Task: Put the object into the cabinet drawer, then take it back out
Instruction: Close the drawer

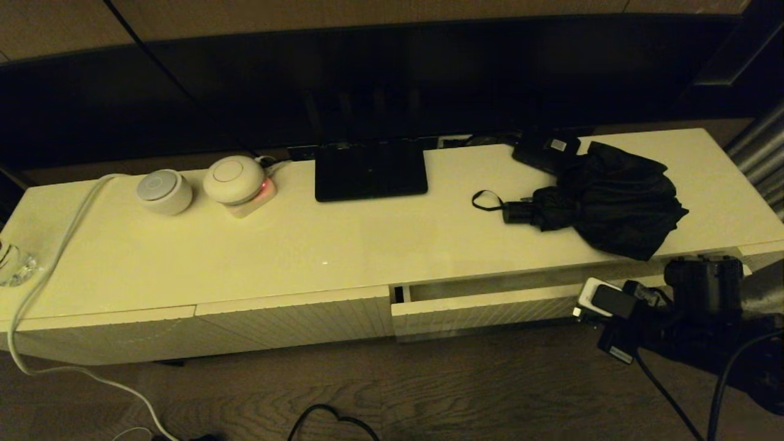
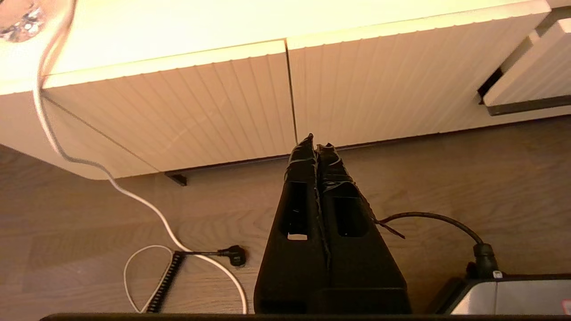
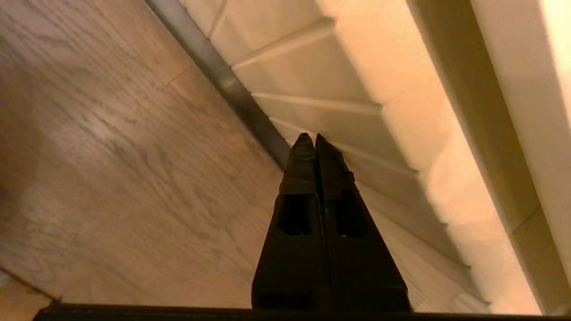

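The cabinet's tabletop (image 1: 343,245) looks smooth and glossy, a cream lacquer-like finish that catches the light. The cabinet drawer (image 1: 484,309) and the neighbouring fronts (image 2: 379,84) carry fine vertical ribbing with a matt look. The umbrella (image 1: 612,199) is black cloth, loose and crumpled, faintly sheened, with a hard plastic-looking handle (image 1: 517,212). The floor (image 2: 468,178) is wood-grain board, smooth and satin. The left end effector (image 2: 316,145) and right end effector (image 3: 311,142) are matt black plastic with ridged, rough-looking tips. The white cable (image 2: 58,142) looks smooth, like plastic.
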Motion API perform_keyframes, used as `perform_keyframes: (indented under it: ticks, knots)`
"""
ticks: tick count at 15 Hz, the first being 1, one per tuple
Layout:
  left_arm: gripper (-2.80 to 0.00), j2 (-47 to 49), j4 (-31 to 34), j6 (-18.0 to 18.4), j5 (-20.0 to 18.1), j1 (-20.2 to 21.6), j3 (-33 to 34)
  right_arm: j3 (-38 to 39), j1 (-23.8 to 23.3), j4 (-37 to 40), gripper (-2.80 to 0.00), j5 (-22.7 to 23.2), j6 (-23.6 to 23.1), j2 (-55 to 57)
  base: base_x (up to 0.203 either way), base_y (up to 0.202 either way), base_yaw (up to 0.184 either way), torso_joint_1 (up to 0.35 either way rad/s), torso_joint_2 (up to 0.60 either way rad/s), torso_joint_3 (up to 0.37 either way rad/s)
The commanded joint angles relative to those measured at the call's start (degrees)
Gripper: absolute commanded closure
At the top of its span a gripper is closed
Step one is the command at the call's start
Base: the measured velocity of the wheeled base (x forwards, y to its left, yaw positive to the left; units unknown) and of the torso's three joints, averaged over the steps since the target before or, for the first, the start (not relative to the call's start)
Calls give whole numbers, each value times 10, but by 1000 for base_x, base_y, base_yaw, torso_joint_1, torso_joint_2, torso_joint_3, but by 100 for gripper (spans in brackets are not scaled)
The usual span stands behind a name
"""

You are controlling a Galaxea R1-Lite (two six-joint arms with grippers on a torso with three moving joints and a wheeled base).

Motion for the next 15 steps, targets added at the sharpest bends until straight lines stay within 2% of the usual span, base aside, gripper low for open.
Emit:
perform_keyframes:
  ticks: [1, 5, 9, 12, 15]
  knots:
    - [0, 0, 0, 0, 0, 0, 2, -20, 0, -3, 0, 0, -3, 10, 0, 0, 0, 0, 0, 0]
    - [0, 0, 0, -1, 0, 0, 2, -35, 0, -2, 0, -1, -2, 16, 0, 0, 0, 0, 0, 0]
    - [0, 0, 0, 0, 0, 0, 2, -50, 4, -3, 0, -1, 57, 15, 0, 0, 0, 0, 0, 0]
    - [0, 0, 0, 0, 0, 0, 2, -12, 3, -1, 0, 0, 64, -28, 0, 0, 0, 0, 0, 0]
    - [0, 0, 0, 0, 0, 0, 2, 51, 4, 10, 0, 2, 68, -129, 0, 0, 0, 0, 0, 0]
